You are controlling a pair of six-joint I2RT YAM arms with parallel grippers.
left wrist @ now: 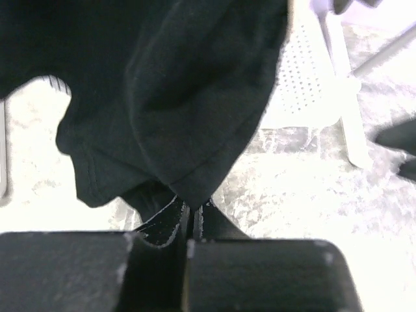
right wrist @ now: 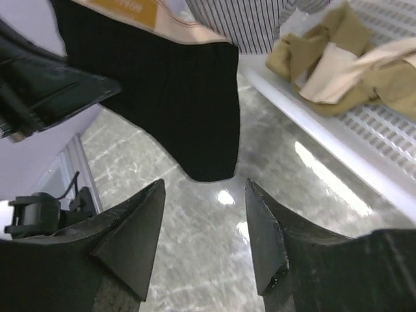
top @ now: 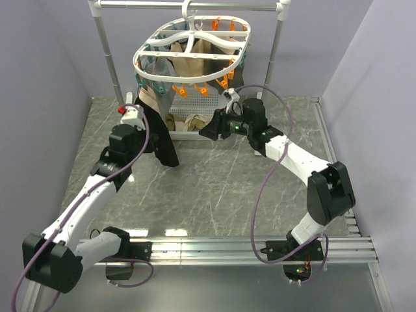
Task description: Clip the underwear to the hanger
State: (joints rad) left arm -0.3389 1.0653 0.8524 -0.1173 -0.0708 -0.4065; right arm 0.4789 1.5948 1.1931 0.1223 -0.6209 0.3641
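Note:
The black underwear (top: 164, 140) hangs off the table in front of the basket, its tan waistband (right wrist: 127, 10) uppermost. My left gripper (top: 144, 116) is shut on a fold of it; in the left wrist view the fingers (left wrist: 192, 214) are pressed together on the hem of the underwear (left wrist: 162, 97). My right gripper (top: 208, 130) stands open just right of the cloth, nothing between its fingers. In the right wrist view the gripper (right wrist: 205, 192) sits below the underwear's lower edge (right wrist: 195, 130). The white oval hanger (top: 192, 55) with orange and teal clothespins hangs on the rail above.
A white perforated basket (top: 195, 120) holding beige garments (right wrist: 338, 58) stands under the hanger. A grey striped cloth (right wrist: 247, 19) hangs there too. The grey rail stand's posts (top: 107, 52) flank the hanger. Purple walls close in both sides.

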